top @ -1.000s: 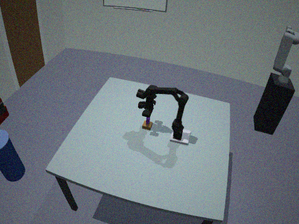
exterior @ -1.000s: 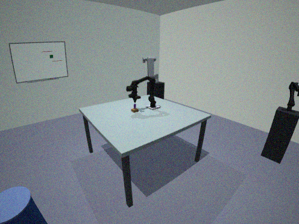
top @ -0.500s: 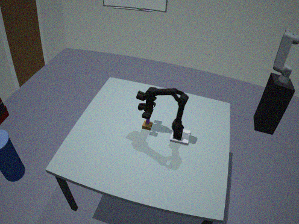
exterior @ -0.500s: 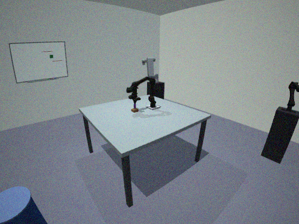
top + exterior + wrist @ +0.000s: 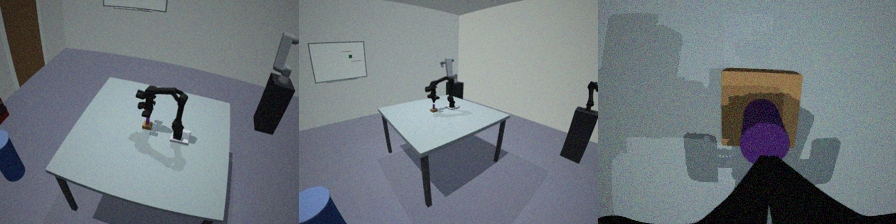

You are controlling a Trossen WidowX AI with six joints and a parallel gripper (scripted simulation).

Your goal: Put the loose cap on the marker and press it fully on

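Observation:
A purple cap [image 5: 764,141] [image 5: 147,121] [image 5: 433,106] sits on top of the upright marker in the orange holder block [image 5: 760,86] [image 5: 146,126] [image 5: 433,110], near the middle of the white table [image 5: 120,168]. The marker body is mostly hidden under the cap. My gripper [image 5: 768,164] [image 5: 147,116] [image 5: 433,102] is shut with nothing between its fingers. It points straight down, and its closed tips are right above the cap's top, at its near edge in the wrist view. I cannot tell whether they touch it.
The arm's white base plate [image 5: 184,139] stands just right of the block. Off the table are a black pedestal with a white arm [image 5: 272,102], a blue cylinder [image 5: 9,158] and another pedestal [image 5: 579,132].

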